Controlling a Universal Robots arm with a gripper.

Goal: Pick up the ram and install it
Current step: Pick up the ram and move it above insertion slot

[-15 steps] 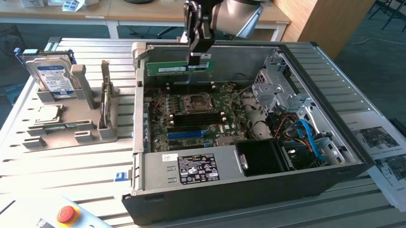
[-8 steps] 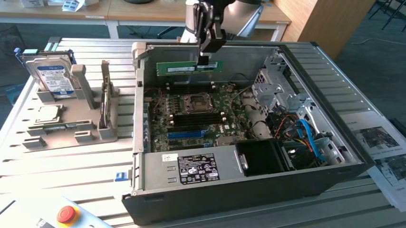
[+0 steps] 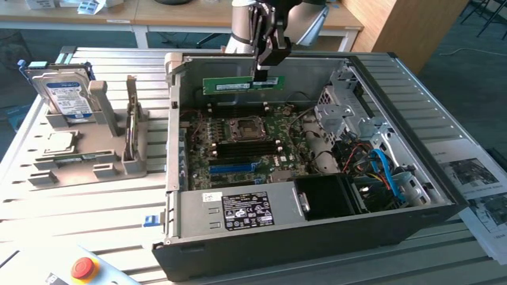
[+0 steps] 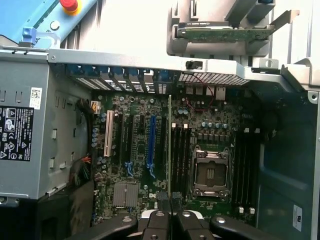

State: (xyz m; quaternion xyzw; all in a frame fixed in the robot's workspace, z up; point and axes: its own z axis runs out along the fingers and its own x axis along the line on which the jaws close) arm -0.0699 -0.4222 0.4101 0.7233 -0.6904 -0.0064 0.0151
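The ram [image 3: 241, 84], a long green stick with a white label, hangs level above the open computer case [image 3: 440, 196], over the far part of the motherboard [image 3: 273, 155]. My gripper [image 3: 260, 74] is shut on its upper edge. In the wrist view the ram [image 4: 170, 145] appears edge-on as a thin line running out from between my gripper's [image 4: 170, 201] black fingers. It lies over the board beside the dark memory slots [image 4: 179, 160], which sit next to the processor socket [image 4: 210, 172]. The stick is above the board and apart from it.
The case holds a power supply [image 3: 237, 211] at the near side, a metal drive cage [image 3: 348, 113] and blue cables [image 3: 388, 172] on the exterior view's right. A grey fixture with a hard drive [image 3: 67, 98] stands on the exterior view's left. A red stop button [image 3: 83, 268] sits near the front.
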